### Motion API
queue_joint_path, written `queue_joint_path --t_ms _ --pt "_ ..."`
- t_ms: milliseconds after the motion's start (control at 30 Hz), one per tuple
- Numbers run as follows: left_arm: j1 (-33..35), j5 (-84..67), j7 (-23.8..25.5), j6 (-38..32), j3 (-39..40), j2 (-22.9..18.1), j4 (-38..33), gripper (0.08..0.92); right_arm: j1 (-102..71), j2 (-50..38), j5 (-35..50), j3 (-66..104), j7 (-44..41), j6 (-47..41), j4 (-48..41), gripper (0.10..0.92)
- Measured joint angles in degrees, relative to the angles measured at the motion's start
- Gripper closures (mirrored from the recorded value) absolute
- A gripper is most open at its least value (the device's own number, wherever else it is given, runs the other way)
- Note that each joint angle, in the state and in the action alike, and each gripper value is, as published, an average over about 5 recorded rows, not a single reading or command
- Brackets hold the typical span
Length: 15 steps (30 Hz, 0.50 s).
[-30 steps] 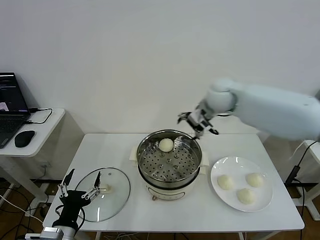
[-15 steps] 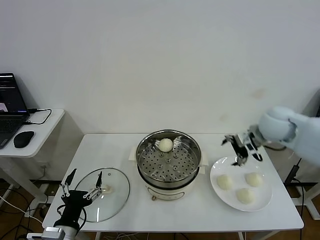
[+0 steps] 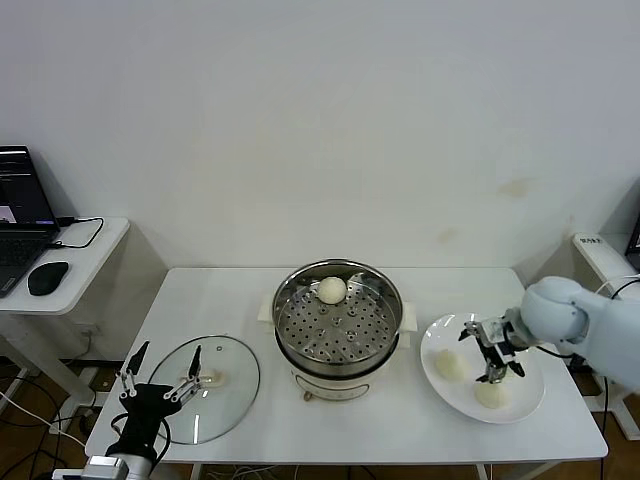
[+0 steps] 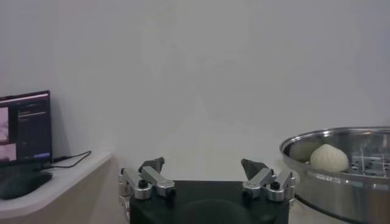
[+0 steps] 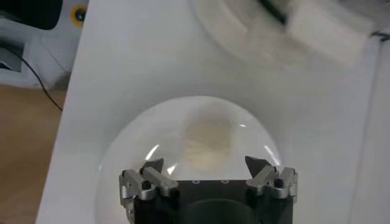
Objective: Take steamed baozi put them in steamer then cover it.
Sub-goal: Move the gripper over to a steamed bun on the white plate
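Right end effector [image 3: 492,352] hangs low over the white plate [image 3: 437,385] at the right side of the counter [image 3: 230,300], fingers spread wide and nothing between them. On that plate sit 3 steamed baozi: one toward the steamer [image 3: 449,365], one at the near edge [image 3: 489,394], and a third mostly hidden behind the end effector. The right wrist view looks straight down between the spread fingertips [image 5: 154,167] at a blurred pale bun [image 5: 207,139] lying on the plate [image 5: 122,158]. Over in the middle, the steamer [image 3: 338,318] stands uncovered on its white pot base, and 1 baozi [image 3: 332,290] already rests on the perforated floor at the far side of the basket (the left wrist view picks it up too [image 4: 329,157], sitting just inside the shiny rim [image 4: 317,182]). The cover [image 3: 228,385] lies flat at the left of the counter, well apart from the steamer. Left end effector [image 3: 158,378] waits at the near left corner, just at the cover's edge, fingers wide and empty. Off to the far left, a laptop [image 3: 22,215] and a mouse [image 3: 48,277] sit on a side desk [image 3: 95,250].
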Motion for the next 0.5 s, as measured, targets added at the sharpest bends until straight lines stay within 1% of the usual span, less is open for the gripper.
queue_joint_path --t_ms 500 --pt "0.1 0.0 0.0 -0.1 -0.8 0.0 0.2 0.177 -7.6 5.3 -2.4 6.7 1.7 -0.2 -7.3 0.203"
